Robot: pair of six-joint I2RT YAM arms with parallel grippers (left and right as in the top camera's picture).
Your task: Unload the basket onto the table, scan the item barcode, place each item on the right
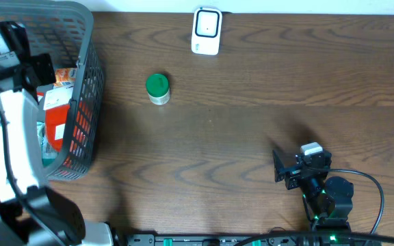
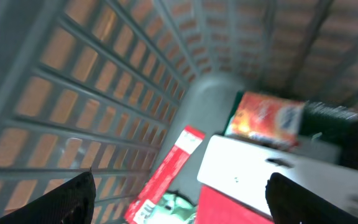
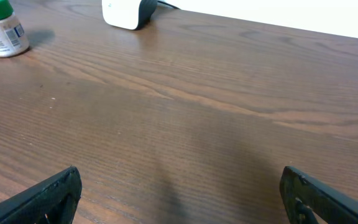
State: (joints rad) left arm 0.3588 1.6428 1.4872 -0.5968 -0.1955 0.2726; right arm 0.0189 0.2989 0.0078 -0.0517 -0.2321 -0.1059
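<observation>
A: Entry one, the left hand (image 2: 188,202)?
B: We list it inside the basket (image 2: 104,93), far left on the desk (image 1: 252,123), jaws spread wide and holding nothing, above a white box (image 2: 247,171).
A: Neighbours?
B: An orange carton (image 2: 266,118) and a slim red carton (image 2: 173,168) beside it.
A: Handling?
B: We judge all three cardboard: light, stiff, crushable, glossy enough to slip. Take the white box across its narrow sides, broad faces left uncovered; we see no barcode.
A: And the right hand (image 3: 185,199)?
B: Open, empty, near right. We note the scanner (image 1: 206,31) at the far edge, a green-lidded jar (image 1: 157,89) near it.
</observation>
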